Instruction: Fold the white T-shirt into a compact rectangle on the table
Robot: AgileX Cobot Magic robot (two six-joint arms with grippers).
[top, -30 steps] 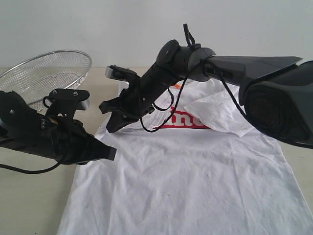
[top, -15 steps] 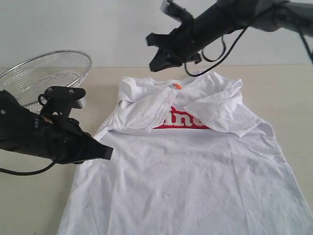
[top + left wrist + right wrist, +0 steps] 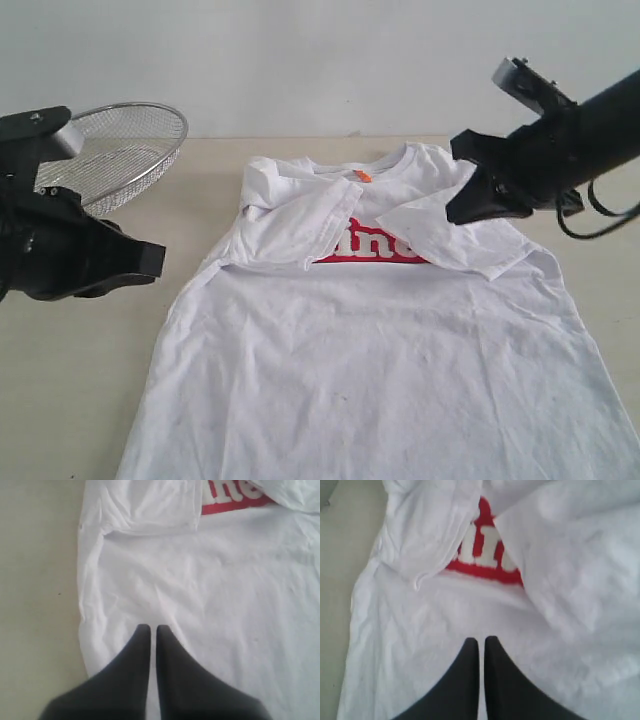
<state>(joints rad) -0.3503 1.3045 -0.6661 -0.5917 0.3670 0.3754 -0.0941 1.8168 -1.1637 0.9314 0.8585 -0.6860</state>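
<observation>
exterior view: the white t-shirt (image 3: pixel 380 340) lies flat on the table (image 3: pixel 70 400), sleeves (image 3: pixel 300 225) folded in over its chest. a wire basket (image 3: pixel 130 150) sits at the far left.

left wrist view: the left gripper (image 3: pixel 150 628) is clenched and empty above the shirt.

right wrist view: the right gripper (image 3: pixel 481 640) is clenched too, holding nothing.

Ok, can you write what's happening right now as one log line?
white T-shirt: flat on table, both sleeves folded in | left gripper: shut, holding nothing | right gripper: shut, holding nothing
</observation>
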